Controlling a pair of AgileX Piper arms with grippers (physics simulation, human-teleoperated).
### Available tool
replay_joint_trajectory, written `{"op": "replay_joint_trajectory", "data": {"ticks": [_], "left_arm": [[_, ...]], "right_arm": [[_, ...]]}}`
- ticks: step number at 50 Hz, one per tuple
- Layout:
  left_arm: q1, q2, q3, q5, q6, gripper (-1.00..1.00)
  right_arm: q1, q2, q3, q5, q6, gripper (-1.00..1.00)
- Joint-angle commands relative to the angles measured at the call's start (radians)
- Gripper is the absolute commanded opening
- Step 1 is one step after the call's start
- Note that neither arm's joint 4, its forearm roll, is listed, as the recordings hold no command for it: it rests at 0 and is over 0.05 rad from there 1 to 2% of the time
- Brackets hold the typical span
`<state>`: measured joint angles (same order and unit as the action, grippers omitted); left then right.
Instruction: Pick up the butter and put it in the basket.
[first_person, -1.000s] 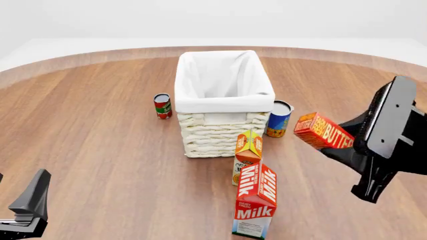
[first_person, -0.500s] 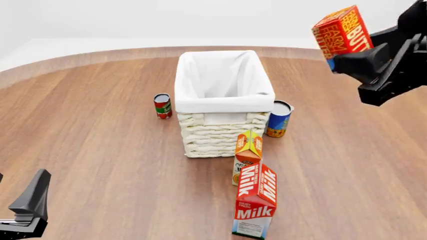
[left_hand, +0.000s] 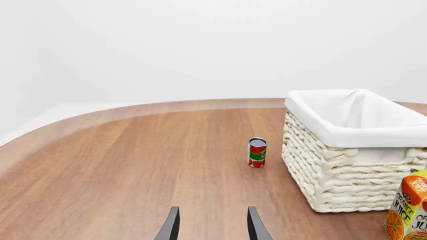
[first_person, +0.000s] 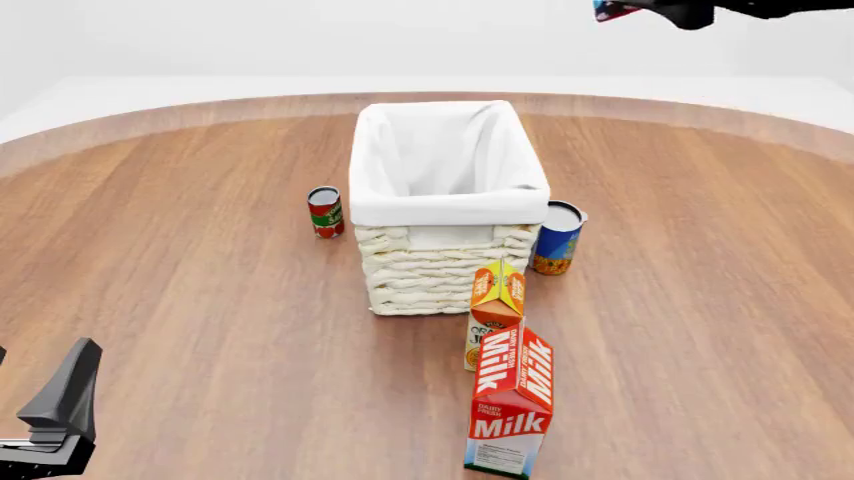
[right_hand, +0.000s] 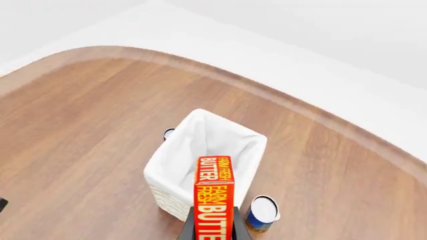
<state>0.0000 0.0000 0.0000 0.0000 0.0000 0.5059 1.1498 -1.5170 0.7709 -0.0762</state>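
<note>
The right gripper (right_hand: 212, 231) clamps the butter (right_hand: 213, 197) high, upper right, to clear the basket (first_person: 447, 205) rim. The left gripper (left_hand: 211, 225) idles, fingers apart and empty.

Round wooden table (first_person: 200, 250) — white surround

Two cans (first_person: 326, 211) (first_person: 558, 238), three cartons (first_person: 495, 312) (first_person: 513, 405) (right_hand: 213, 199), one basket (first_person: 447, 200).

Red-orange butter (right_hand: 213, 197), yellow lettering; cream-white basket (first_person: 441, 262).
</note>
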Motion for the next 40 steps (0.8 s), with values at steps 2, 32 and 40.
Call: {"op": "replay_joint_trajectory", "data": {"ticks": [2, 32, 40], "left_arm": [[0.000, 0.000, 0.000, 0.000, 0.000, 1.00], [0.000, 0.000, 0.000, 0.000, 0.000, 1.00], [0.000, 0.000, 0.000, 0.000, 0.000, 1.00]], "right_arm": [[0.034, 0.138, -0.126, 0.012, 0.038, -1.00], [0.073, 0.444, -0.380, 0.094, -0.010, -1.00], [0.102, 0.445, -0.282, 0.028, 0.007, -1.00]]}}
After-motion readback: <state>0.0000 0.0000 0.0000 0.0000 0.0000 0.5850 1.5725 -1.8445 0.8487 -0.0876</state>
